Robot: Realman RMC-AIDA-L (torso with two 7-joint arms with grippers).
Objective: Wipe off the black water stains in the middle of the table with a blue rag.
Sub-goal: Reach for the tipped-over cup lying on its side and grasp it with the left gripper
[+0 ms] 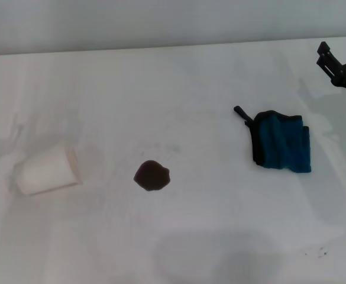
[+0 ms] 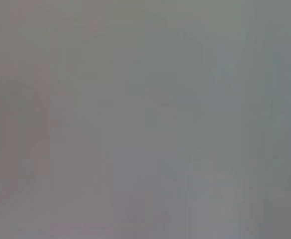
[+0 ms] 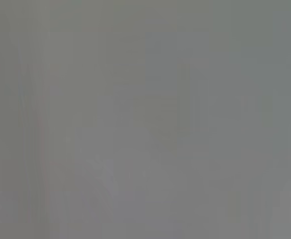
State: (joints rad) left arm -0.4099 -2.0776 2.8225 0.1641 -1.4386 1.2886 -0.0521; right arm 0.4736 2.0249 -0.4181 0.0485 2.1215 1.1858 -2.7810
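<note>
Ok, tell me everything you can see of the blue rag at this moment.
The blue rag is a small teal-blue cloth with black edging along its left side and a short black loop tab sticking out at its upper left. It looks soft, lies crumpled or folded flat on the white table, to the right of the dark stain. Nothing touches it; the right claw is apart, up right.

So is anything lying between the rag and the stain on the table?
Nothing visible: bare table separates the rag from the stain. The cup lies beyond the stain, out of the path.
</note>
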